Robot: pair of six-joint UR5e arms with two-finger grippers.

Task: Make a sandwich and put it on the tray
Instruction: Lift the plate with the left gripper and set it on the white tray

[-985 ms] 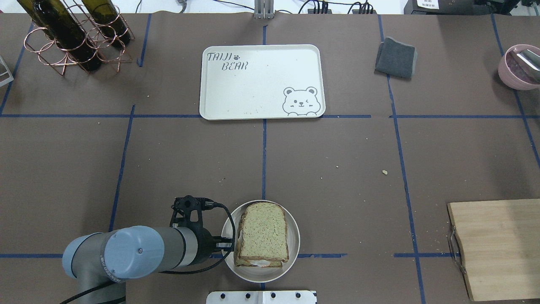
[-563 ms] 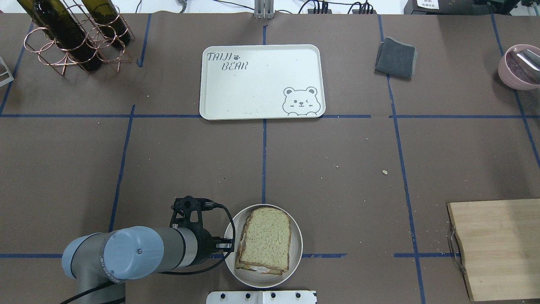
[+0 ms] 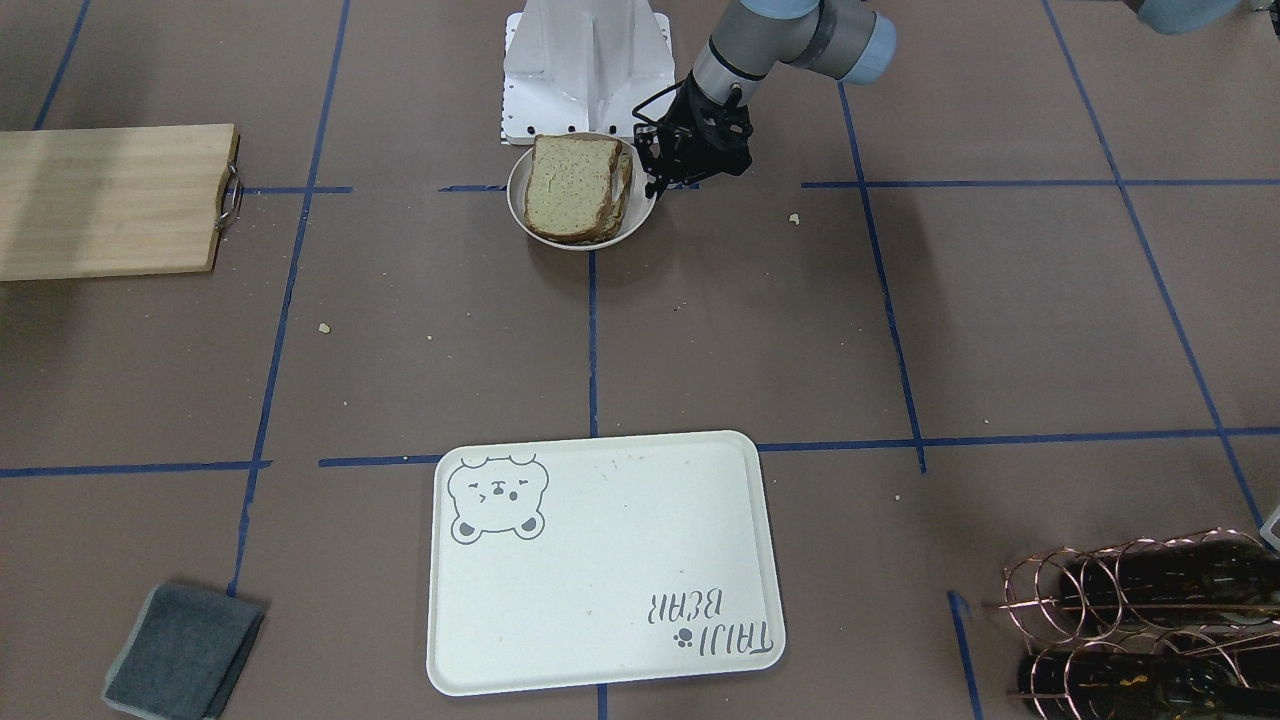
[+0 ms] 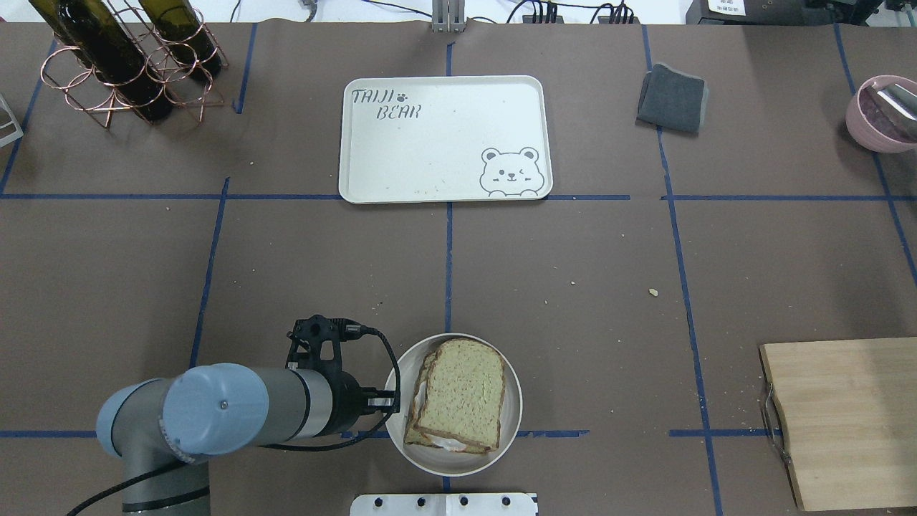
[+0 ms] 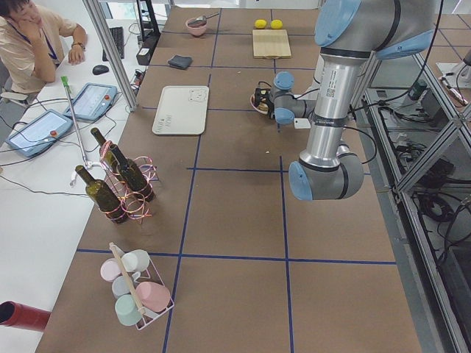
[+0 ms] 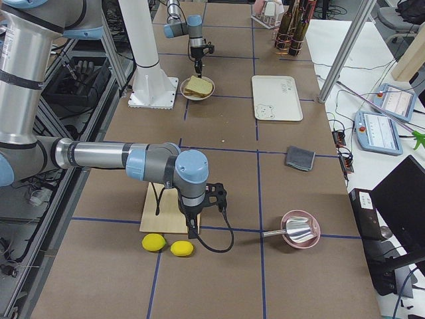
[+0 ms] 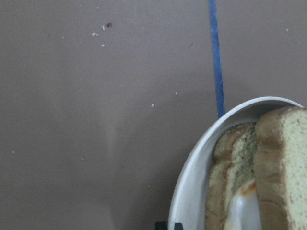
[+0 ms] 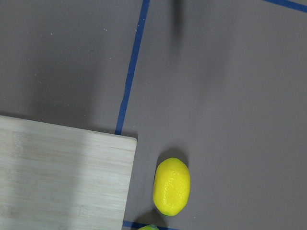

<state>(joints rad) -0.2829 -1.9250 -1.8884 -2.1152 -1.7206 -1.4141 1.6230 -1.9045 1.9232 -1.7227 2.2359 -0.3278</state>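
The sandwich (image 4: 458, 401) is two speckled bread slices with white egg (image 7: 242, 211) showing between them. It lies on a small round beige plate (image 4: 510, 419) near the table's front edge. My left gripper (image 4: 387, 405) is shut on the plate's left rim (image 7: 192, 182); in the front-facing view the gripper (image 3: 655, 188) is at the plate's right side. The cream tray (image 4: 444, 140) with bear drawing lies empty at the far centre, apart from the plate. My right gripper (image 6: 192, 230) hangs over the wooden board's edge; I cannot tell whether it is open or shut.
A wooden board (image 4: 845, 419) lies at the right front, with two lemons (image 8: 171, 186) beside it. A grey cloth (image 4: 672, 98) and a pink bowl (image 4: 881, 113) are far right. A wine rack with bottles (image 4: 129, 61) stands far left.
The plate has shifted a little to the right and away from the robot with my left gripper on its rim. The bread slices have slid and turned slightly on it.
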